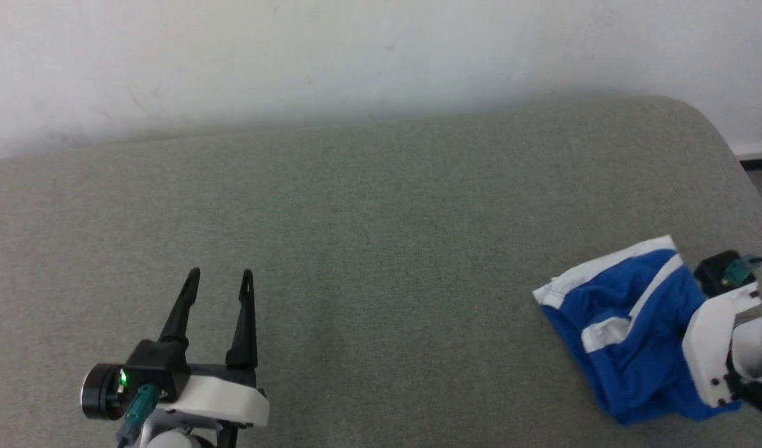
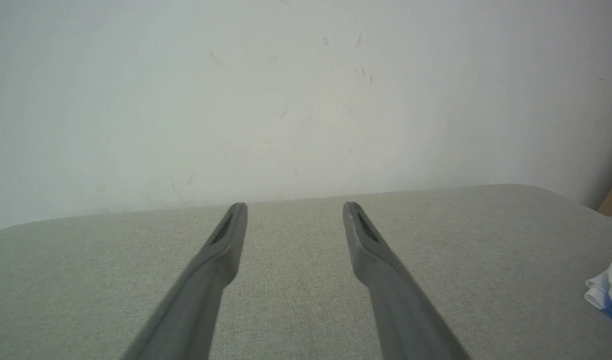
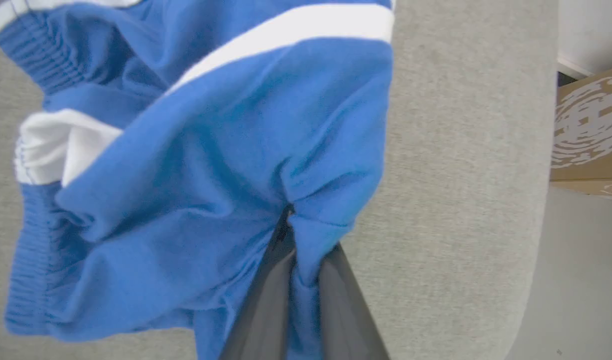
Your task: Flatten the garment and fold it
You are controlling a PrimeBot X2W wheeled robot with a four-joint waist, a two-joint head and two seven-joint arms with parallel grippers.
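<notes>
Because the blue shorts (image 1: 629, 336) are thin and soft, they can be expected to sag, bunch up and slide when pulled, and they should feel very light. They are seen crumpled in a heap at the lower right of the head view, on the grey cloth-covered tabletop (image 1: 381, 236), close to its right edge. A fold of blue cloth is pinched by the right gripper (image 3: 301, 250), whose jaws are pressed almost together around it. The left gripper (image 1: 221, 274) is seen at the lower left, well apart from the shorts, with its jaws spread wide and nothing between them. For flattening, a better hold would likely be found at the white bands (image 1: 604, 266) along the edges or at a corner, so that the cloth can be drawn out flat. One pinch in the middle may only lift a lump.
</notes>
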